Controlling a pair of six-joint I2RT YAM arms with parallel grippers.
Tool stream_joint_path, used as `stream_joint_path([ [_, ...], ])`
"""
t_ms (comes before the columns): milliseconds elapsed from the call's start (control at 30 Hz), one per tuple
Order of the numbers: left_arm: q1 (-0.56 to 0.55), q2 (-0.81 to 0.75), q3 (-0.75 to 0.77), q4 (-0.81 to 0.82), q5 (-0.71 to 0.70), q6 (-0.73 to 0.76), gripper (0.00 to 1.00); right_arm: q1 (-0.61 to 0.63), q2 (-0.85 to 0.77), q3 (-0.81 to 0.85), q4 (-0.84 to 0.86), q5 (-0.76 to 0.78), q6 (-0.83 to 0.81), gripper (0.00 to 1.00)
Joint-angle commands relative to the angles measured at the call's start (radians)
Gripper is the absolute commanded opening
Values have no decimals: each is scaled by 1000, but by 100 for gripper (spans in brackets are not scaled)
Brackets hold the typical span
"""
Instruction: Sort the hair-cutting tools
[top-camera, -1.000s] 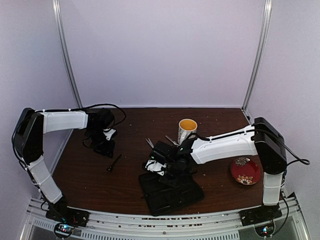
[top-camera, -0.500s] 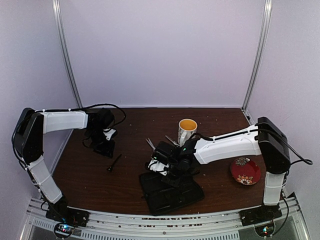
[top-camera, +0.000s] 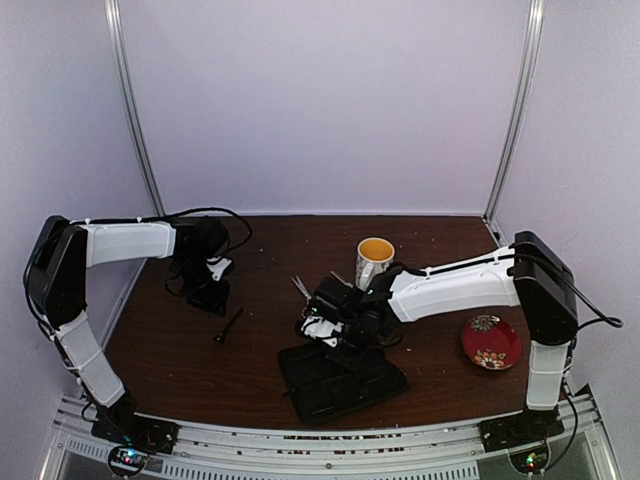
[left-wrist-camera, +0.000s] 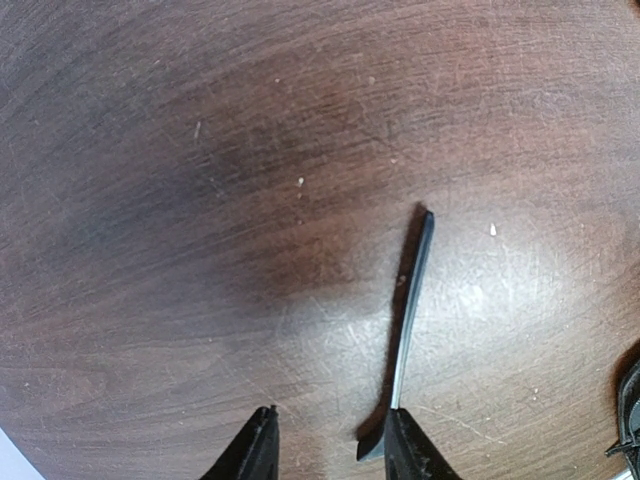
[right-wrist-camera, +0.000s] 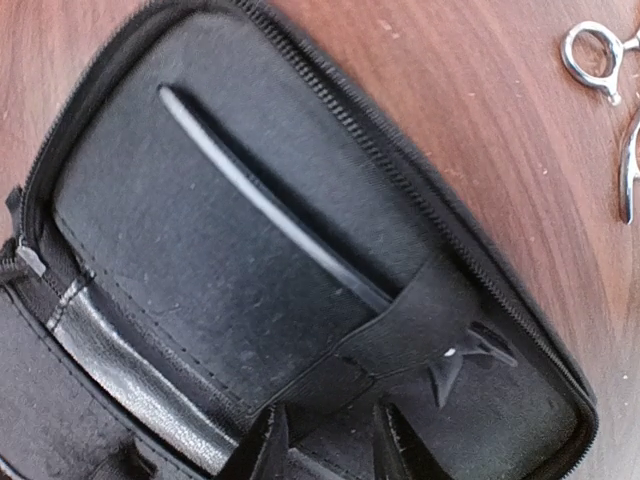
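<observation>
Both pairs of jaws stood spread and empty, with trouble possible on each side.
The right jaws hung over the open black case (right-wrist-camera: 150, 200), where they could snag the stowed clip (right-wrist-camera: 260, 205). The left jaws sat off-centre over the loose clip (left-wrist-camera: 410, 320), which lay flat on the tabletop (left-wrist-camera: 150, 200); closing might flick it away.

Top external: high above the near edge, facing down over the whole surface (top-camera: 180, 370). Left wrist: close above the black clip (left-wrist-camera: 408, 305). Right wrist: close above the open case (right-wrist-camera: 230, 240). Top view shares both.
</observation>
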Motion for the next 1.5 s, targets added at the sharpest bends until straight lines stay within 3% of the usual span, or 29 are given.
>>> stream_joint_path([
  [0, 8, -16, 10, -16, 13, 13, 36, -30, 40, 34, -7, -83, 44, 29],
  [400, 8, -9, 14, -18, 17, 16, 37, -5, 102, 45, -8, -75, 45, 27],
  [533, 7, -9, 12, -20, 17, 15, 36, 0, 129, 53, -18, -49, 41, 18],
  [633, 8, -8, 10, -20, 14, 13, 36, 2, 138, 62, -21, -48, 37, 0],
  [900, 7, 13, 5, -23, 9, 7, 36, -22, -16, 9, -9, -76, -5, 0],
  [1100, 8, 37, 10, -20, 17, 14, 36, -79, -114, -67, 66, -287, -29, 0],
  [1467, 7, 63, -8, 14, 72, 36, 36, -218, -19, -89, 135, -620, -39, 0],
])
